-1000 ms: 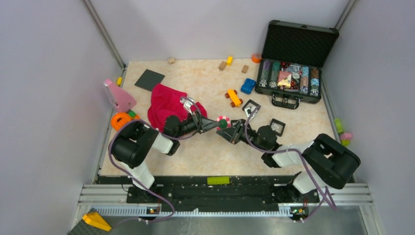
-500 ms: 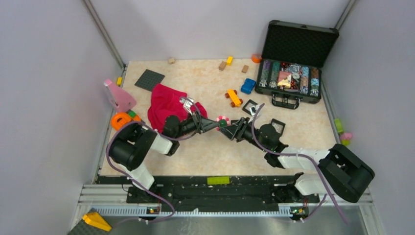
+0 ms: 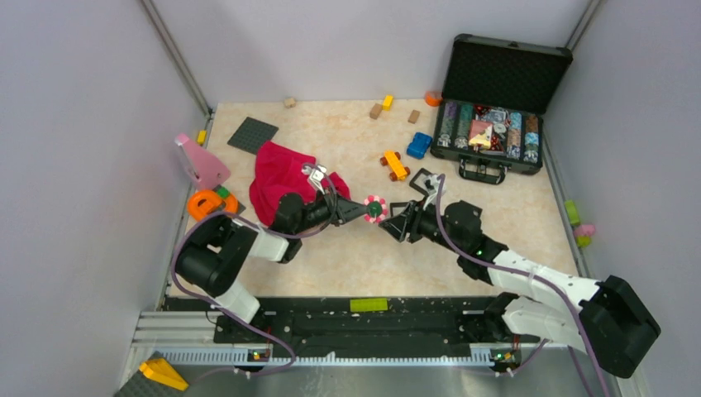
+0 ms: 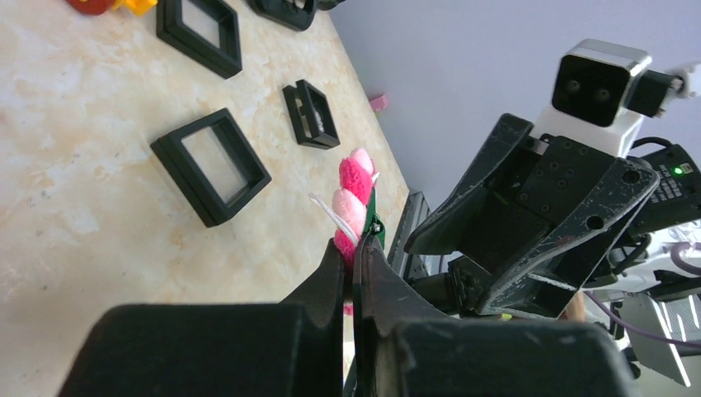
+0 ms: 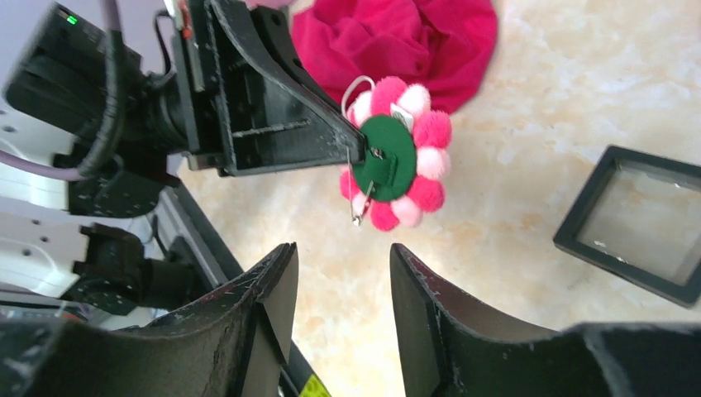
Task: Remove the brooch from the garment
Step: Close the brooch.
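The brooch [image 3: 375, 208] is a round flower of pink and white pom-poms with a green felt centre and an open pin. My left gripper [image 3: 366, 210] is shut on its edge and holds it above the table, clear of the crumpled magenta garment [image 3: 281, 174]. In the left wrist view the brooch [image 4: 354, 198] shows edge-on between the fingers. In the right wrist view its green back [image 5: 394, 155] faces me. My right gripper [image 3: 392, 227] is open and empty, just right of the brooch, fingers apart [image 5: 343, 252].
Black square frames [image 3: 468, 214] lie by the right arm. An open black case [image 3: 493, 132] stands at the back right. A blue toy car [image 3: 419, 145], an orange toy car [image 3: 395, 165], wooden blocks, a grey baseplate [image 3: 252, 134] and an orange ring toy [image 3: 202, 202] lie around.
My right arm has swung outward and its gripper has drawn back slightly to the right, away from the brooch. My left gripper still holds the brooch in about the same place.
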`<state>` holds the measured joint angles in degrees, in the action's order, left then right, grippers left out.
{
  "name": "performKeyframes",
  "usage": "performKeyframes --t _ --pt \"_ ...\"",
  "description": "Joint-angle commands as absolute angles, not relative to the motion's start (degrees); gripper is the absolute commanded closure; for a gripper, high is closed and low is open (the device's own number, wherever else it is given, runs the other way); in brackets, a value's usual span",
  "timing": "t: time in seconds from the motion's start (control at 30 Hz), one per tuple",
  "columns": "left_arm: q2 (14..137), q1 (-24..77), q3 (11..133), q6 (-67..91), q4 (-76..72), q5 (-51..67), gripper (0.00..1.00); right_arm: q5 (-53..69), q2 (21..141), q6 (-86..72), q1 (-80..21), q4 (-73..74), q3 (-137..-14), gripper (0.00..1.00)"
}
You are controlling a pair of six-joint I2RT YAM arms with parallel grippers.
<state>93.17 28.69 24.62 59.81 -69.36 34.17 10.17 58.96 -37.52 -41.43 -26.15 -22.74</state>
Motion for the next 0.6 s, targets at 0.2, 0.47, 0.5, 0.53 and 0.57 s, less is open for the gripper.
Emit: performKeyframes --t 0.2,0.47,0.5,0.53,0.57 --pt "87.3 30.4 27.1 56.0 -55.7 29.4 1.00 10.6 64.2 -30.5 -41.7 -15.2 -32.3 0.60" --pt "84.4 31.7 26.7 55.7 -50.9 25.5 1.00 7.2 68.4 -31.0 -44.5 -11.4 -36.7 0.66" --pt "84.1 31.8 26.8 55.5 -50.0 25.0 1.00 6.7 68.8 -31.0 -44.8 -10.4 -37.1 0.65" --pt "83.7 32.0 27.1 55.2 -49.2 24.6 1.00 6.2 69.2 -30.8 -45.1 -9.4 -37.6 0.64" --pt "83.5 32.2 27.3 54.9 -48.5 24.2 1.00 5.5 69.7 -30.7 -45.4 -8.4 -38.2 0.63"
